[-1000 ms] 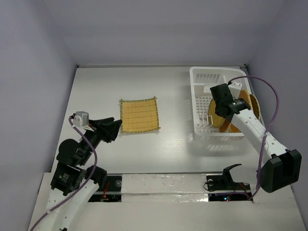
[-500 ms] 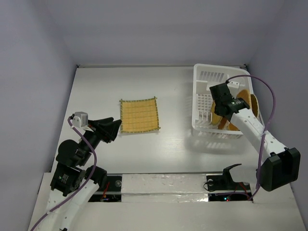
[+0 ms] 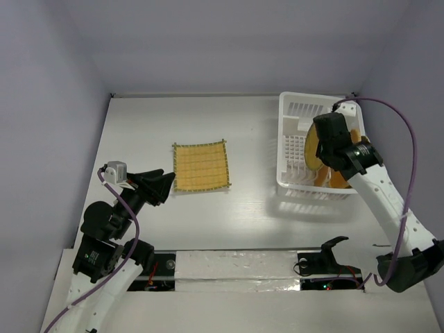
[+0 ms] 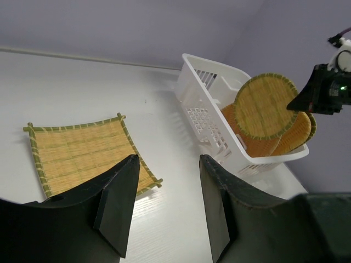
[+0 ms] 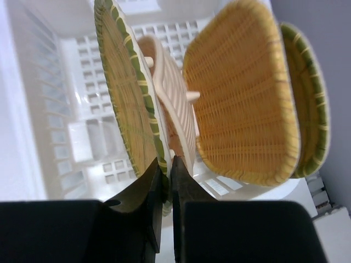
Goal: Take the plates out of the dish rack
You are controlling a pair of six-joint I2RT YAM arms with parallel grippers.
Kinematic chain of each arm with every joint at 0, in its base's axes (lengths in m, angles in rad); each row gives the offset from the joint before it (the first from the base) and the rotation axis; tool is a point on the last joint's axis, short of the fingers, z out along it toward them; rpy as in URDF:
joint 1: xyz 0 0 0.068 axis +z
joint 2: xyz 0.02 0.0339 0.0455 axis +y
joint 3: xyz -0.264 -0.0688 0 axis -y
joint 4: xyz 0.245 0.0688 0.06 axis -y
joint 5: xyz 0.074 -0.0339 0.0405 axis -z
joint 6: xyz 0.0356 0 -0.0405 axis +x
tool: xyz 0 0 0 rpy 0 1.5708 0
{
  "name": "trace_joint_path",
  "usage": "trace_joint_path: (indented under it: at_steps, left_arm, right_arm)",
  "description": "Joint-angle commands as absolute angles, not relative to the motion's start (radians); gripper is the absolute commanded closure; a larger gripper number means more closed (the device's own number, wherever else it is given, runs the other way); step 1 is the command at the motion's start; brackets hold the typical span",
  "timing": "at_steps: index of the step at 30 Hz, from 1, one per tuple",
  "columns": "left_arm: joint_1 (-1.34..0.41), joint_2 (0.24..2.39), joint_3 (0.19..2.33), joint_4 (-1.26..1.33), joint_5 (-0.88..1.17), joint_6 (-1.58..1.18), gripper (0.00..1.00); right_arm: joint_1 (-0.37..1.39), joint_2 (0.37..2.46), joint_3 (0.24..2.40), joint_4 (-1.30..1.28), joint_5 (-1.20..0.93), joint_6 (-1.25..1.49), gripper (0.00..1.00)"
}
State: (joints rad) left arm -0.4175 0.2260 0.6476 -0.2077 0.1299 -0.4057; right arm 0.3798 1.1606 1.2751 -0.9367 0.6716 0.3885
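Observation:
The white dish rack (image 3: 295, 149) stands at the right of the table. My right gripper (image 5: 166, 170) is shut on the rim of a round green-trimmed woven plate (image 5: 126, 93) and holds it upright, lifted above the rack; the plate also shows in the top view (image 3: 312, 147) and in the left wrist view (image 4: 266, 105). More orange plates (image 5: 247, 104) stand in the rack behind it. A square woven plate (image 3: 201, 166) lies flat on the table left of centre. My left gripper (image 4: 164, 186) is open and empty, near that square plate's front left.
The rack's slotted wall (image 4: 205, 118) faces the left arm. Purple walls close in the table on three sides. A black bracket (image 3: 326, 253) sits at the near edge between the arm bases.
My right gripper has risen with the round plate, lifting it up out of the rack. The rack has shifted a little toward the back. The left arm has not moved.

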Motion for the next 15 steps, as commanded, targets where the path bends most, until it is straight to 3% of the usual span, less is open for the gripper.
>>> trace_joint_path:
  at_steps: [1,7,10,14,15]
  left_arm:
    - [-0.422,0.225,0.653,-0.166,0.129,-0.413,0.55]
    - [-0.422,0.225,0.652,-0.166,0.121,-0.416,0.58]
    - [-0.413,0.224,0.653,-0.172,0.109,-0.417,0.66]
    - [-0.413,0.229,0.658,-0.182,0.077,-0.422,0.9]
    - [-0.404,0.229,0.66,-0.19,0.054,-0.422,0.93]
  right_arm:
    - [0.413,1.066,1.406,-0.937,0.735,0.37,1.0]
    - [0.508,1.023,1.428,-0.772,0.513,0.394,1.0]
    - [0.589,1.057,1.358,-0.614,0.404,0.452,1.0]
    - [0.681,1.164,1.266,-0.347,0.206,0.566,1.0]
    - [0.696,1.195,1.255,-0.298,0.18,0.592,1.0]
